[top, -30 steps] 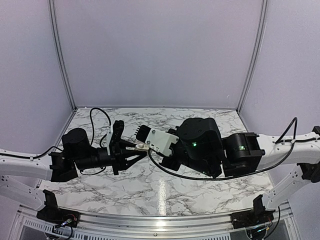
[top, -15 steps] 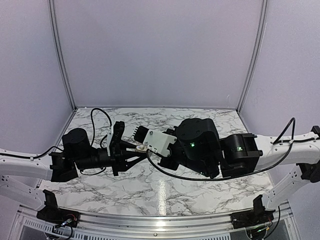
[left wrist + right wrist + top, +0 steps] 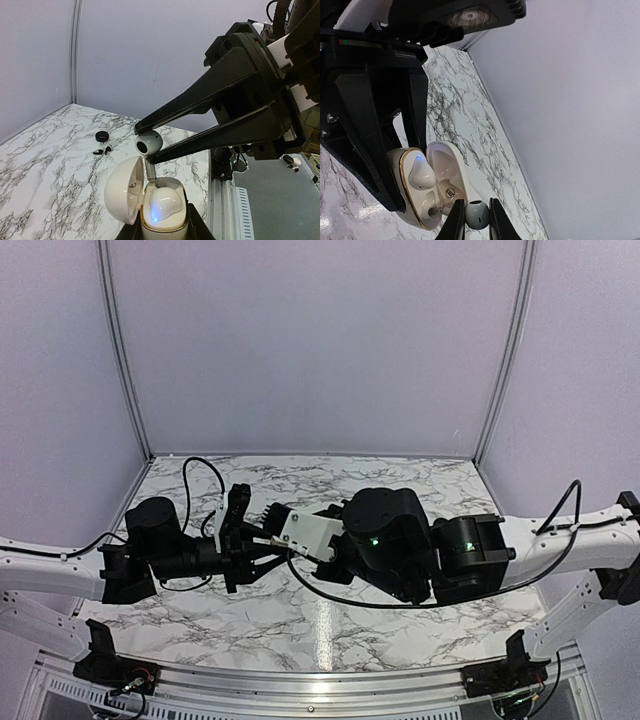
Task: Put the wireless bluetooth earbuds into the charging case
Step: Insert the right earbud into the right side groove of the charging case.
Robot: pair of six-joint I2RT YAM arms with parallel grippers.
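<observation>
1. My left gripper [image 3: 162,234]: clamped on the base of the charging case [image 3: 165,222], held upright, lid [image 3: 124,190] swung open to one side.
2. First earbud [image 3: 162,201]: seated in its well, blue light on. I judge the task half done.
3. Second earbud [image 3: 149,142]: stem tip at the mouth of the empty well, not yet home; pressing it in and closing the lid are left.
4. My right gripper [image 3: 144,144]: fingers narrowly parted, pinching that bud's head.
5. Far: black puck [image 3: 102,135] and small dark bits [image 3: 103,150] on the marble table [image 3: 50,165].
</observation>
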